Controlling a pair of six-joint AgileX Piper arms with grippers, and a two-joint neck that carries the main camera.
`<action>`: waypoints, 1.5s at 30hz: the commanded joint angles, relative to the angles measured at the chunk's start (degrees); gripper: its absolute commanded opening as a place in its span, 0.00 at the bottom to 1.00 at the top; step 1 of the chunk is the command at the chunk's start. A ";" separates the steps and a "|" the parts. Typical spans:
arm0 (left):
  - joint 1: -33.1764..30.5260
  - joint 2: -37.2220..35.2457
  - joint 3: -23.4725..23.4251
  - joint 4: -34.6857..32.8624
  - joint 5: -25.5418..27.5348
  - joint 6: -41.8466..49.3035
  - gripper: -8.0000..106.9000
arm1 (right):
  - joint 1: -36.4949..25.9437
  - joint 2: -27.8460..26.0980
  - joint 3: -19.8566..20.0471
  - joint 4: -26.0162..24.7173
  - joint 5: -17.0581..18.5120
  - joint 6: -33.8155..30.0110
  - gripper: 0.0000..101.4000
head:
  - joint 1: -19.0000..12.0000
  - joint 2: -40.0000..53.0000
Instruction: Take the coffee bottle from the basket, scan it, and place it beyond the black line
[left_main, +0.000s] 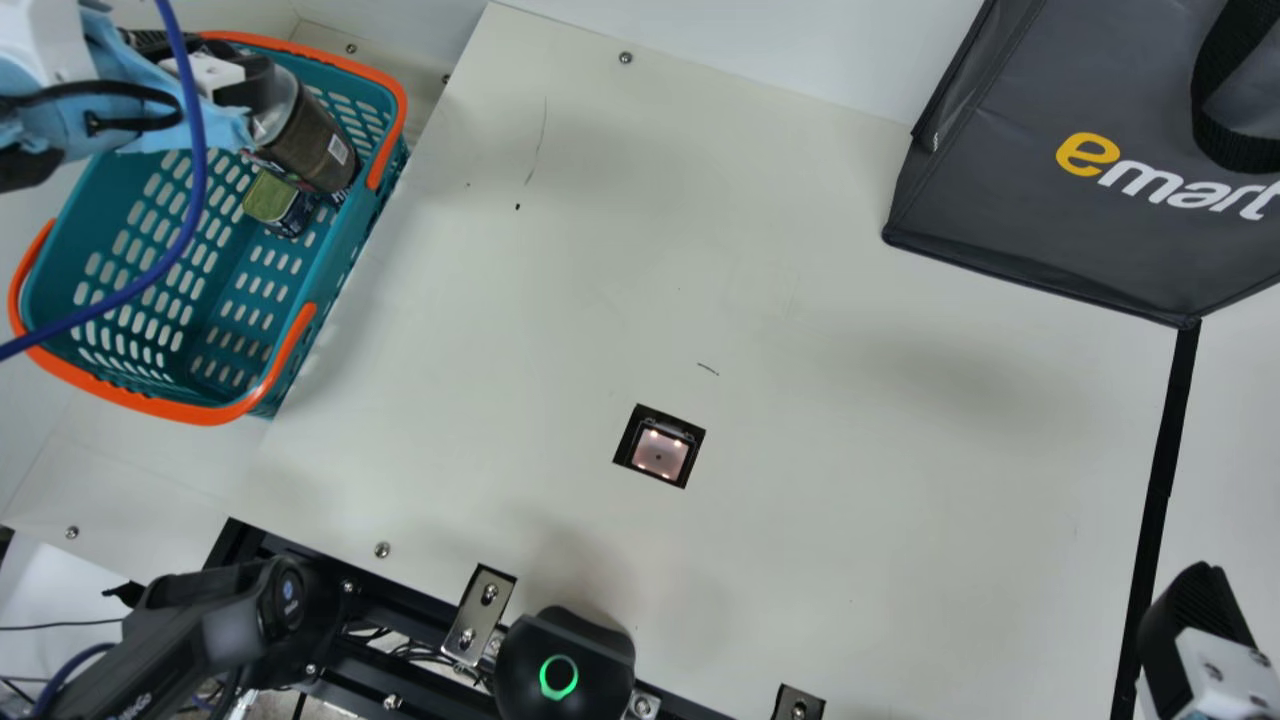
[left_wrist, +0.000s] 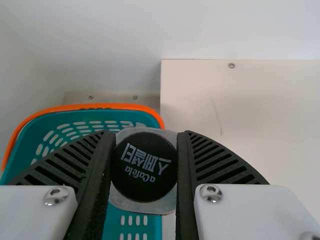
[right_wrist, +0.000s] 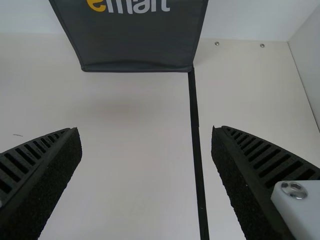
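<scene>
Where the bottle (left_main: 318, 148) is capped, lettering (left_wrist: 145, 160) shows.

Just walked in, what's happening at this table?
The left gripper is clamped on a dark coffee bottle with a black cap at the teal plastic basket with orange trim; I can't tell whether it's lifted clear. The bottle is well away from the square lit scanner window set in the cream table, and from the black line. The right gripper is open above the line, holding nothing.

Black ribbed fingers (right_wrist: 265, 160), white mounts (right_wrist: 305, 205).
</scene>
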 joint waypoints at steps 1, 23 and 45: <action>-2.16 -0.25 0.22 0.60 -0.30 -0.82 0.16 | 0.00 0.00 0.00 0.00 0.00 0.00 0.90 | -1.57 0.14; -23.19 -0.73 3.79 6.68 -4.51 -8.77 0.16 | 0.00 0.00 0.00 0.00 -0.01 0.00 0.90 | -1.57 0.14; -41.03 -0.61 8.56 8.36 -8.68 -14.20 0.16 | 0.00 0.00 0.00 0.00 -0.01 0.00 0.90 | -1.57 0.14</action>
